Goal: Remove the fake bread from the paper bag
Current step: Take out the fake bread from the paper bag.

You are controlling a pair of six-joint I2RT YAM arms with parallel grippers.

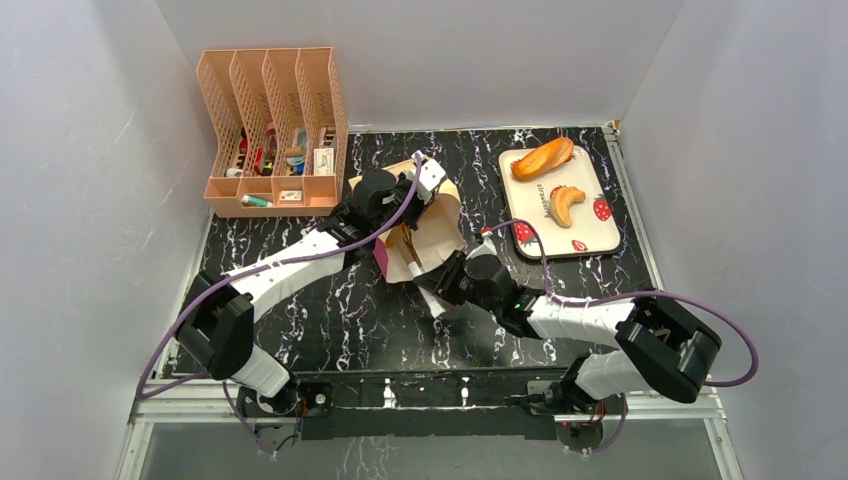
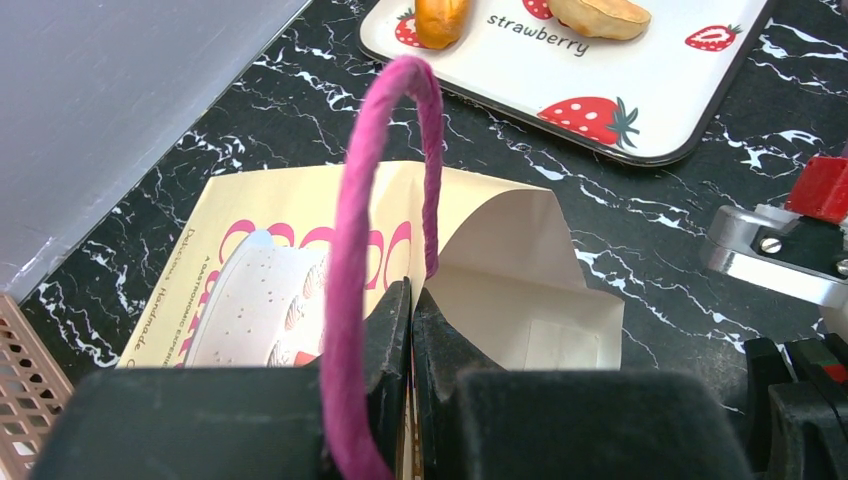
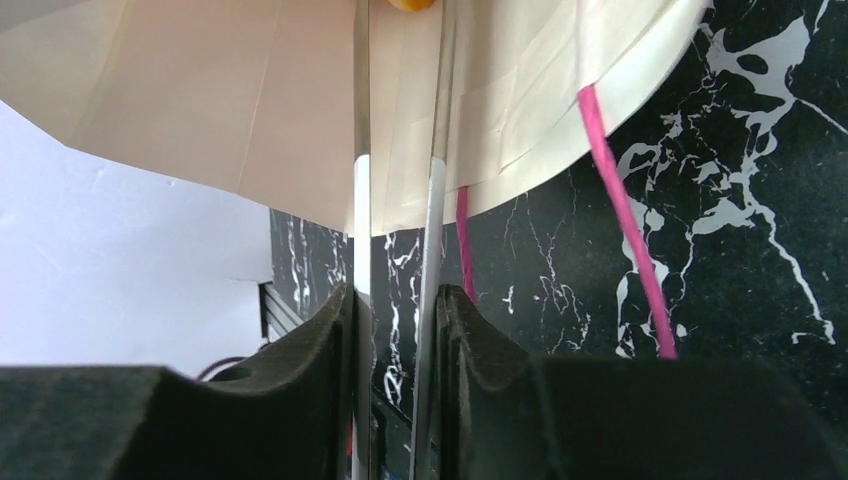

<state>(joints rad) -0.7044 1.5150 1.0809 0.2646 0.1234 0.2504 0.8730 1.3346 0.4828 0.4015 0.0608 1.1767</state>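
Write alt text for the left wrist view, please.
The left gripper pinches the rim of the paper bag, whose pink handle loops up in front. Behind, a strawberry tray on the black marble table holds two bread pieces.

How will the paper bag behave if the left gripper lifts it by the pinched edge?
Probably floppy: the paper bag lies on its side and its thin mouth flap bends open. Likely light, being thin paper; the left gripper, shut on its rim, may lift it whole. That rim could crease or tear.
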